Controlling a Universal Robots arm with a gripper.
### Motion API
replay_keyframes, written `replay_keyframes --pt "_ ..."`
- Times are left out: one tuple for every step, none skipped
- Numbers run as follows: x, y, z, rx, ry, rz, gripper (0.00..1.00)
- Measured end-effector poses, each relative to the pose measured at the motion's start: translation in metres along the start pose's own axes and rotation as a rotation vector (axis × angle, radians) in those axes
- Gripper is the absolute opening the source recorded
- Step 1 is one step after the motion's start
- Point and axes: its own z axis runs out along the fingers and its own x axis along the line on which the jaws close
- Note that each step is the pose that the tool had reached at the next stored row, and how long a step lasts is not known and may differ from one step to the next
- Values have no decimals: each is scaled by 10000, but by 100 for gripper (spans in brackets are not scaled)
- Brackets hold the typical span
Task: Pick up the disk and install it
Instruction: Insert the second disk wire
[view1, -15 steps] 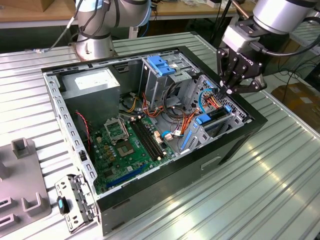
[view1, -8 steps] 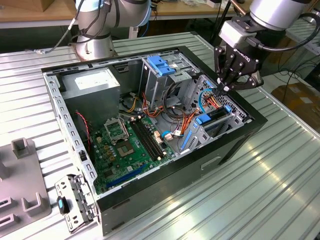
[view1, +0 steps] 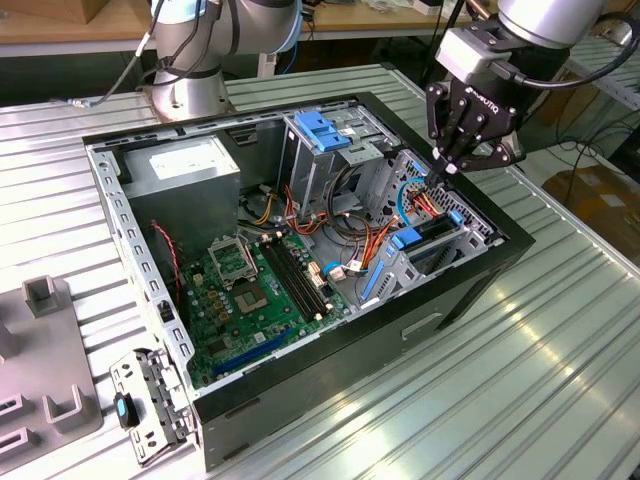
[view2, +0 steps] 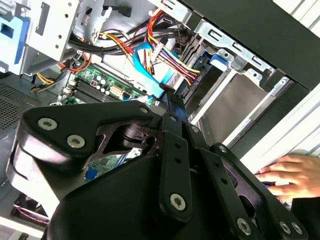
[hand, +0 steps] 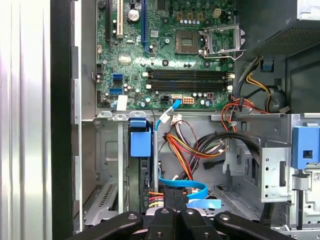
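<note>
The disk stands on edge in the drive bay at the open computer case's end on the exterior view's right. Its blue carrier tab shows in the first wrist view and again in the second wrist view. My gripper hangs just above the bay's far end, fingers shut together and holding nothing that I can see. The fingertips sit at the bundle of red, yellow and black wires and the blue ribbon cable beside the disk's end. In the second wrist view my gripper points at the same plug.
A silver cage with a blue handle and a grey box with a white sticker stand deeper in the case, the motherboard beside them. A person's hand rests outside the case wall. Another arm's base and grey fixtures stand on the table.
</note>
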Motion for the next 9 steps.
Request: replay_keyframes --pt "-6 0 -7 0 1 0 11" --pt "-11 0 -12 -2 2 -1 11" --pt "-15 0 -14 -2 1 0 11" --pt "-18 0 -16 -5 1 1 11" --pt "-18 0 -16 -6 1 1 11" --pt "-19 0 -17 -6 4 1 11" --pt "-19 0 -16 -6 11 1 11" --pt "-20 -1 -17 -6 33 1 11" --pt "-19 -1 -17 -6 39 1 11"
